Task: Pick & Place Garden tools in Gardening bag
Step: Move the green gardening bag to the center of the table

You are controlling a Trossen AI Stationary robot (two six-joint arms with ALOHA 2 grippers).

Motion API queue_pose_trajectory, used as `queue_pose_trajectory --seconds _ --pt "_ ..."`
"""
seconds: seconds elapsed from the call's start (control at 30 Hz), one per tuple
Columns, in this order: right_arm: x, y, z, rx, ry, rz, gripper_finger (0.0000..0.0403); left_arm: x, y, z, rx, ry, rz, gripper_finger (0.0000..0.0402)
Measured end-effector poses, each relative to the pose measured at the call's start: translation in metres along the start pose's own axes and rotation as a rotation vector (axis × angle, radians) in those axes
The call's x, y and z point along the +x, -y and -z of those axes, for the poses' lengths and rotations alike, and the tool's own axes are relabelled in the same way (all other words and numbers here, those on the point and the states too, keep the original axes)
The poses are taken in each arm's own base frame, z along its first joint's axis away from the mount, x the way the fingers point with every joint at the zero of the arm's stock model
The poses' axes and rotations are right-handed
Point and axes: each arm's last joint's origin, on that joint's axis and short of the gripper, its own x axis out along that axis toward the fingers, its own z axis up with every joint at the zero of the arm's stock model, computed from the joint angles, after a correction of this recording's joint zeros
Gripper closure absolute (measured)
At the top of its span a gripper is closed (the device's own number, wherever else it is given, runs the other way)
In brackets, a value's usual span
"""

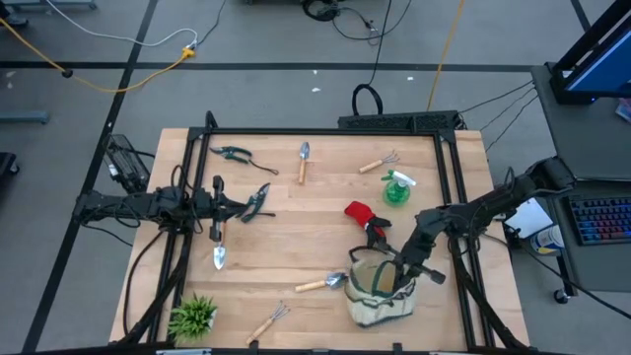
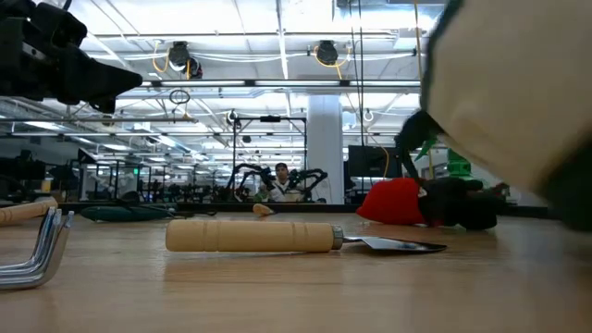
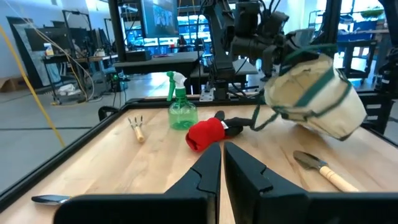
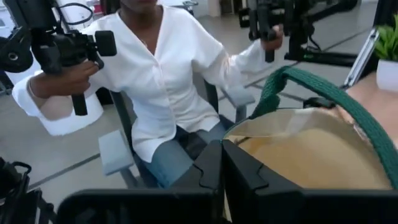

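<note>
Right gripper point(image 1: 406, 264) reaching in from the table's right side, elbow bent, wrist angled down toward the near edge, jaws closed on the rim of the cream canvas gardening bag with dark green trim point(image 1: 380, 293). In the right wrist view, dark fingers point(image 4: 239, 177) pinched together at the bag's point(image 4: 311, 155) cream edge, green strap arching just beyond them. Bag tipped and partly lifted, as seen from the left wrist point(image 3: 314, 93), mouth slanted rather than upright. Beyond the table, a seated person in a white shirt point(image 4: 165, 68) holding two control handles.

Left gripper point(image 1: 219, 205) stretched level over the table's left half, fingers point(image 3: 208, 174) nearly together, gripping nothing visible.

Scattered on the light wooden table point(image 1: 296, 217): wooden-handled metal trowel point(image 1: 318, 284) touching the bag's left side; red-and-black gloves point(image 1: 365, 219) just behind the bag; green plastic spray bottle point(image 1: 396, 187) farther back; small wooden-handled rake point(image 1: 379, 163) near the far edge; wooden-handled narrow trowel point(image 1: 304, 162) beside it toward the centre; green-handled pruners point(image 1: 233, 154) at the far left; second green-handled pruners point(image 1: 258, 201) just beside the left gripper; another wooden-handled trowel point(image 1: 219, 248) under the left arm; wooden-handled hand rake point(image 1: 268, 321) at the near edge; small potted green plant point(image 1: 193, 318) at the near left corner.
</note>
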Motion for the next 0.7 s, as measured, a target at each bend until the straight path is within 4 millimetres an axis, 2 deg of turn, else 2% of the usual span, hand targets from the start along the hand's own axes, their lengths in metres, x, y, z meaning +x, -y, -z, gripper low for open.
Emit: queue_pose_trajectory --seconds 0.2,0.33,0.53,0.7 --pt "-0.004 -0.005 -0.012 -0.231 0.071 0.007 0.0403 0.0 0.0 0.0 0.007 0.0 0.0 0.0376" --pt "-0.005 -0.004 -0.018 -0.384 0.123 0.102 0.0403 0.0 0.0 0.0 0.007 0.0 0.0 0.0376" --pt "-0.006 -0.003 -0.022 -0.518 0.145 0.179 0.0403 0.0 0.0 0.0 0.006 -0.001 0.0 0.0376" --pt "-0.008 0.0 -0.029 -0.701 0.168 0.351 0.0403 0.0 0.0 0.0 0.005 -0.001 0.0 0.0376"
